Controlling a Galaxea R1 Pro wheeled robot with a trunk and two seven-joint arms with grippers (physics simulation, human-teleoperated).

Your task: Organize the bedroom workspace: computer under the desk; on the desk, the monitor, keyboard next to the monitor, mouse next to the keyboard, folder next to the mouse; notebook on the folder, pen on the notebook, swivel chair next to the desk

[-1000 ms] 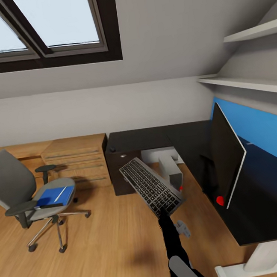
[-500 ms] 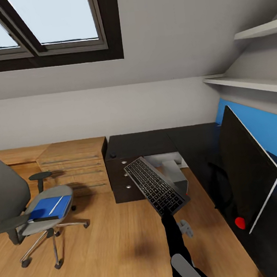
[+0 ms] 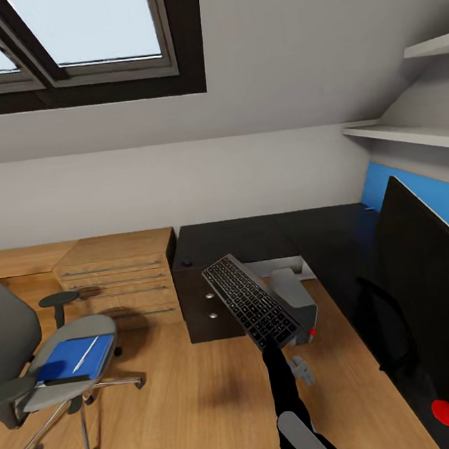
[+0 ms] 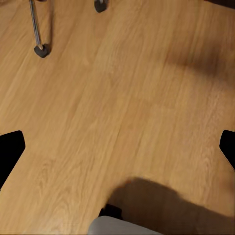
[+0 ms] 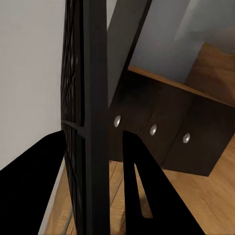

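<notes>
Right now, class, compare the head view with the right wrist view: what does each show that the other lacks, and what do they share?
Head view alone: the swivel chair with the blue folder on its seat, the monitor standing on the desk, the computer under it, the skylight.

Right wrist view alone: the right claw up close, its black fingers on either side of the keyboard's edge.

Shared: the keyboard, the desk's black drawers with round knobs, and the wood floor.

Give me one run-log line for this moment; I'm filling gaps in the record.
right gripper: shut on keyboard, held above floor | left gripper: open | folder: on chair | monitor: on desk
</notes>
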